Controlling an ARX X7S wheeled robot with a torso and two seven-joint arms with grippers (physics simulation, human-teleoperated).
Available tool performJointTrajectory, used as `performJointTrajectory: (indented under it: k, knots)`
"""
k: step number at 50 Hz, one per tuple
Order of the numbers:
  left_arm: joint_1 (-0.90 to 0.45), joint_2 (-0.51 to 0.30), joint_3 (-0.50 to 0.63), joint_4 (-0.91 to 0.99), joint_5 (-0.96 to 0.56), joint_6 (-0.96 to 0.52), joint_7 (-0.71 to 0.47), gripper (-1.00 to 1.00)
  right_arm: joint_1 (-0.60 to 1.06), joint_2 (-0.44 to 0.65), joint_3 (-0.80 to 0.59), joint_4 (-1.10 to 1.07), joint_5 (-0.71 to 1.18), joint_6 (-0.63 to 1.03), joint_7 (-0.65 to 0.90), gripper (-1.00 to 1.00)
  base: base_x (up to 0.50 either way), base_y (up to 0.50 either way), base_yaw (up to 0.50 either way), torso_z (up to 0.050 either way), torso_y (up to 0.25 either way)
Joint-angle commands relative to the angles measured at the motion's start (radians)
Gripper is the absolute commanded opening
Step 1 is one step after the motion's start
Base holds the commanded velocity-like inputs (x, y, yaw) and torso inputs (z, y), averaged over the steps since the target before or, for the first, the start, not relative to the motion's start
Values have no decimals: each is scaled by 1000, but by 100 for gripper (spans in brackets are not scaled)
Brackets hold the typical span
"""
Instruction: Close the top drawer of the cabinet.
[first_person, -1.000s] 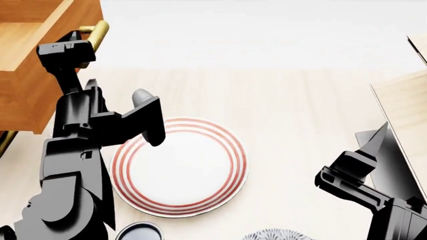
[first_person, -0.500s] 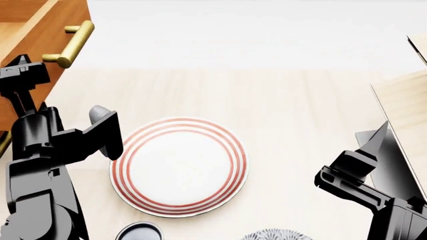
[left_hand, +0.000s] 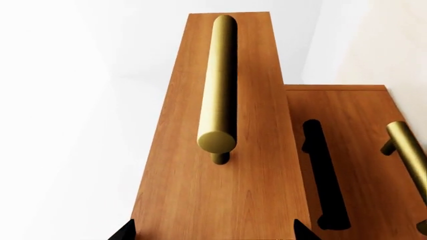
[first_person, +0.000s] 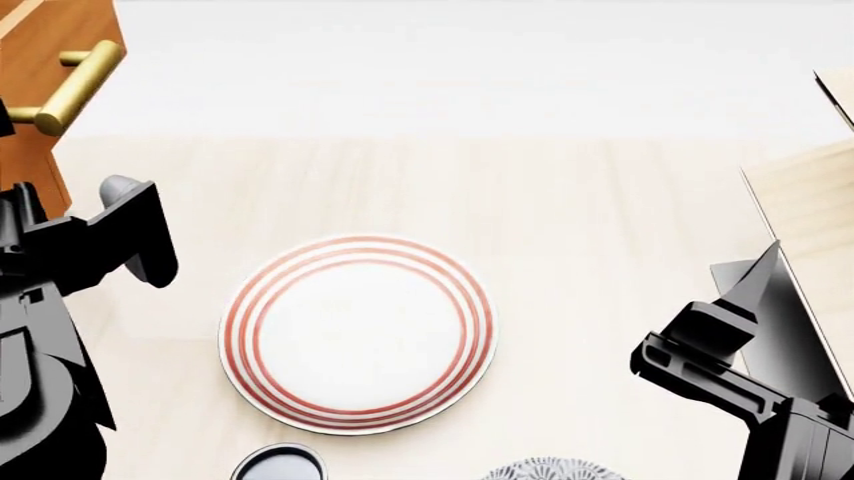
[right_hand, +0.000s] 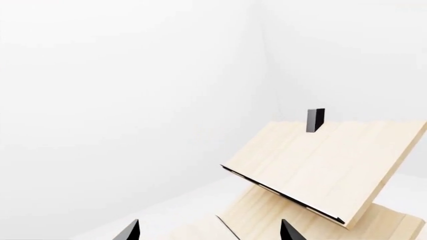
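Spreading pale across the head view: the bench (first_person: 561, 190). Standing at its far left corner: the cabinet (left_hand: 347, 150), the top drawer (left_hand: 220, 190) jutting out past the lower drawer front, brass handle (left_hand: 219, 85) facing right, toward the middle of the bench. Leaning at the right edge: a pale wood shelf (right_hand: 320, 165). Lying mid-bench, near the front: a red-ringed plate (first_person: 358, 332), well apart from the drawer; peeking over the front edge, a dark round rim (first_person: 278, 463). Reaching toward the drawer front: the left arm (first_person: 54, 300), left pincer (left_hand: 213, 231) gaping wide, tips straddling the panel, gripping nothing. Hovering low at the right: the right pincer (right_hand: 208, 231), likewise spread and empty.
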Motion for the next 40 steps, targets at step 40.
performJointTrajectory:
  k: [40]
  knots:
    - [-13,-124,-87,-190,-27,116,-21,100,2,42,22,-100,82,49,38,100,0,0,0,0,1]
